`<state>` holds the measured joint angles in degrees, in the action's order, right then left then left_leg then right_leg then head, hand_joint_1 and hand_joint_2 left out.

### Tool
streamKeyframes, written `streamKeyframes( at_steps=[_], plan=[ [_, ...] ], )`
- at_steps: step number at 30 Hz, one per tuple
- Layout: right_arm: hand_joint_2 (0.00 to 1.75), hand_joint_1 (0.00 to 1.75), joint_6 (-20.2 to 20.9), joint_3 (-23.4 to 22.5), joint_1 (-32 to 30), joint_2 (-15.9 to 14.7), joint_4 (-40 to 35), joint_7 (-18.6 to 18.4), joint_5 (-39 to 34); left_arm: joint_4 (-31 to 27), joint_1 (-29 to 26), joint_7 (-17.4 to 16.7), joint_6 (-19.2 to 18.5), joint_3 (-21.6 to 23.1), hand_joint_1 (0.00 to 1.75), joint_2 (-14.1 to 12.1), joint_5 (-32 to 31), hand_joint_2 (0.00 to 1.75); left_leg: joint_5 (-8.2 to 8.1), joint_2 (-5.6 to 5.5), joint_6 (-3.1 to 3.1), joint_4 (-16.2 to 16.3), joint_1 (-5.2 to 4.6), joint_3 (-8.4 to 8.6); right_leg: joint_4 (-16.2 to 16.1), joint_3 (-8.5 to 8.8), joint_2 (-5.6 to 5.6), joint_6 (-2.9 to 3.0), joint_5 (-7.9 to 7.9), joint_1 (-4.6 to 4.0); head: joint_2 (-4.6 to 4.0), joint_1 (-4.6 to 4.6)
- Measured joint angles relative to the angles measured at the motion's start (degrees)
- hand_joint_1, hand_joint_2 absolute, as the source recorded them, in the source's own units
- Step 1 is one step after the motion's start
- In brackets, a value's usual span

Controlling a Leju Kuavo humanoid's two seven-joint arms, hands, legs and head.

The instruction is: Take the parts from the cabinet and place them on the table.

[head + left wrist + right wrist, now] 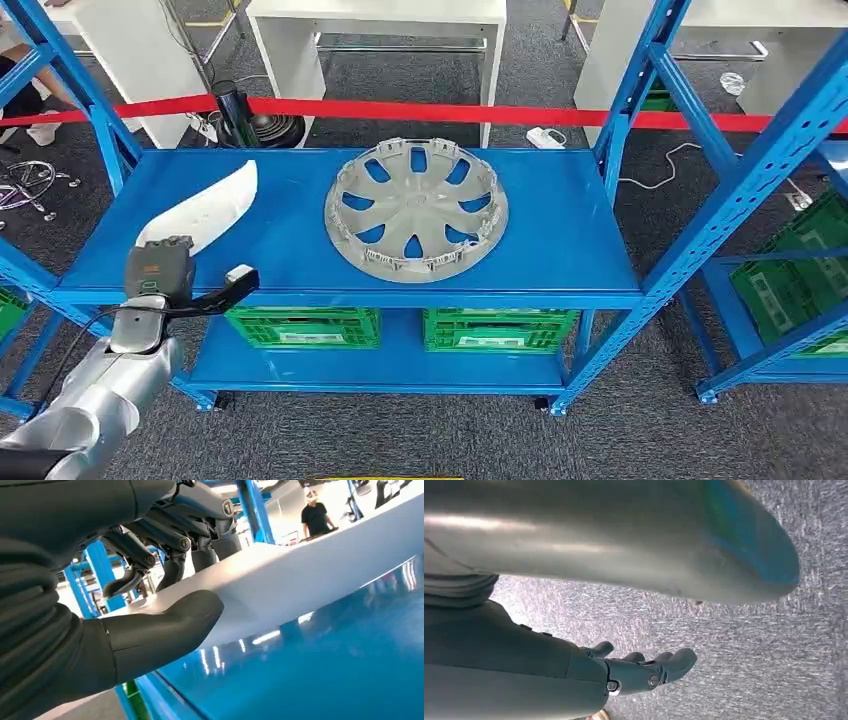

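Observation:
A white curved panel [205, 210] lies on the left of the blue cabinet shelf [560, 230]. My left hand [160, 270] is at its near end. In the left wrist view the thumb [165, 625] presses the panel's [310, 575] edge from below while the dark fingers [175, 555] lie over its top, so the hand grips it. The panel still rests just over the glossy shelf [325, 660]. A grey wheel cover [415, 208] lies flat at the shelf's middle, untouched. My right hand [644, 667] hangs over grey carpet, fingers loosely out and holding nothing.
Blue uprights [620, 120] and slanted braces frame the shelf. Two green crates [302, 327] stand on the lower shelf, more on a rack [790, 280] to the right. A red barrier tape [450, 112] runs behind, with white tables beyond. A person [316, 515] stands far off.

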<state>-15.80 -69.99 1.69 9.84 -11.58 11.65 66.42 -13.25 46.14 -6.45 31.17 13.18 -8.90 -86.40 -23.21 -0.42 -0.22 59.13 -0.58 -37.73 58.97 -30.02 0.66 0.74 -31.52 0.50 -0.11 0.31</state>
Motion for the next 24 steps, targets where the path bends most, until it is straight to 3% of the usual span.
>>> streamKeyframes(
  at_steps=[4, 16, 24],
  plan=[
    [0.0, 0.0, 0.48, 0.0, 0.01, -0.02, 0.0, 0.28, 0.04, -0.11, 0.81, 2.98, 1.94, 0.0, 1.75, 0.26, -0.15, 1.75, 0.0, -0.02, 0.0, 0.0, 0.03, 0.0, 0.0, -0.01, 0.0, 0.0, 0.0, 0.07, 0.0, -0.02],
    [0.0, 0.0, 0.7, -0.15, 0.62, -0.02, 0.0, 0.79, -1.57, -1.49, 9.21, 15.35, 0.35, -0.11, 1.75, 4.18, 1.75, 1.75, 0.01, -0.04, 0.0, 0.01, 0.01, 0.0, 0.0, 0.02, -0.05, -0.01, 0.02, 0.07, 0.0, -0.02],
    [0.0, 0.0, 1.53, -1.14, 1.22, -0.02, 0.0, 2.42, -3.04, -3.08, 12.56, 26.57, -2.18, -0.92, 1.75, 7.95, 6.23, 1.75, 0.01, -0.03, 0.0, 0.01, 0.01, 0.0, 0.0, 0.02, -0.06, -0.01, 0.02, 0.07, 0.0, 0.0]
  ],
)
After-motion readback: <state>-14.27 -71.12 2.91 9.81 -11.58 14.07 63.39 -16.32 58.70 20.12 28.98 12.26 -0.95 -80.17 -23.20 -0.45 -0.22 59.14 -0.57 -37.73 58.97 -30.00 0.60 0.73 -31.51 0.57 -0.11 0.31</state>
